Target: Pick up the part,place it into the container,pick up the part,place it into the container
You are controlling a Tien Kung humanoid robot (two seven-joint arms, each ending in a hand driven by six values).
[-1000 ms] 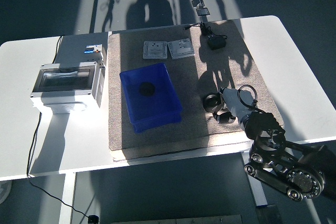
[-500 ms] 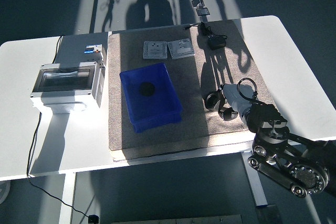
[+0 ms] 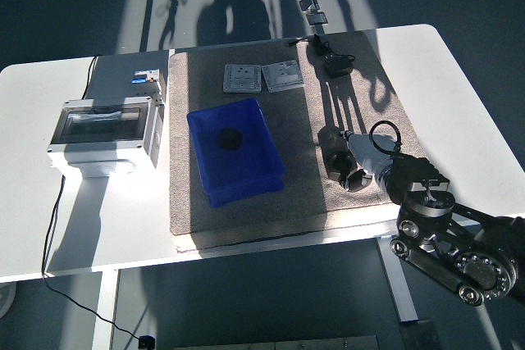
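1. Reaching in from the lower right, our right hand sits on the mat of the white desk.
2. We see its fingers curled around a black part.
3. We see another black part lying inside the blue container, well apart from the hand.

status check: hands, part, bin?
Right hand on the mat, fingers around a black part, not lifted. Left hand not visible. Blue container holds one part. Path between looks clear.
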